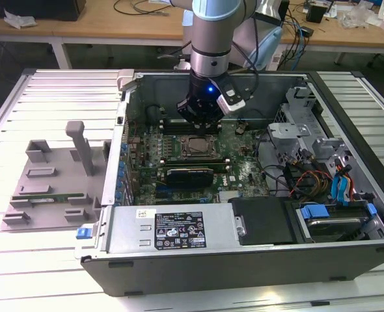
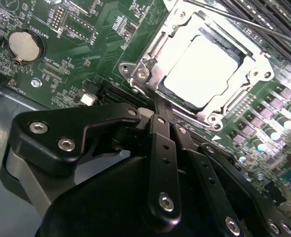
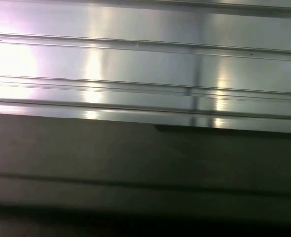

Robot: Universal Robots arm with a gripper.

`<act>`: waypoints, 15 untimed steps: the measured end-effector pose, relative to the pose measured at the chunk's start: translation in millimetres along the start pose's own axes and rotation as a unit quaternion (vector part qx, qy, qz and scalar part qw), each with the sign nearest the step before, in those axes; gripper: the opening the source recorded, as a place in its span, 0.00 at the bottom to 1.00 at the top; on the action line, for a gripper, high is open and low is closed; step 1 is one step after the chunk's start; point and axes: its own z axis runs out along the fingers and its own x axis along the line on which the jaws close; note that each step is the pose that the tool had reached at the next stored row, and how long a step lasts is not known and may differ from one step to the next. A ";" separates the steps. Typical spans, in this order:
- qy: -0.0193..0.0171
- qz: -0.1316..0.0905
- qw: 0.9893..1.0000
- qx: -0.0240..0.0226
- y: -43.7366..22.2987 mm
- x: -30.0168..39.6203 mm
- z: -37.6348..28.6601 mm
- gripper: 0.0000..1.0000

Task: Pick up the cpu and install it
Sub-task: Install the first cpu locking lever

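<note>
— Slatted metal table (image 1: 36,97) under everything, a wooden bench (image 1: 114,29) with loose cables behind it. The open computer case (image 1: 244,260) lies flat on the slats. Just beside it, toward the exterior view's left, sits a grey fixture tray (image 1: 49,175) with a green memory stick (image 1: 45,195) lying on it.

— Position of the end effector?

— My gripper (image 1: 202,123) hangs inside the case, directly over the green circuit board (image 1: 244,172) and close above the socket frame (image 1: 198,148). In the second wrist view its tips (image 2: 158,106) stand at the frame's near edge (image 2: 140,74).

— Finger state?

— Narrow. The black links are drawn together and I see nothing pinched between them.

— Location of the cpu?

— The cpu (image 2: 202,74) lies flat within the metal socket frame, silvery top plate up and brightly lit, apart from my fingers. I cannot tell whether the frame is clamped down over it.

— Other items noted?

— A round coin battery (image 2: 24,47) on the board, well apart from the socket. The first wrist view shows table slats (image 3: 135,59) beyond a dark wall.
</note>
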 end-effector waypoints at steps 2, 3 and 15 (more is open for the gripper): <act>0.001 0.000 1.000 0.001 0.0 -1.8 0.9 0.11; 0.000 0.000 1.000 0.001 0.2 -1.8 1.1 0.11; -0.001 0.000 1.000 0.005 -6.2 -1.4 -6.6 0.11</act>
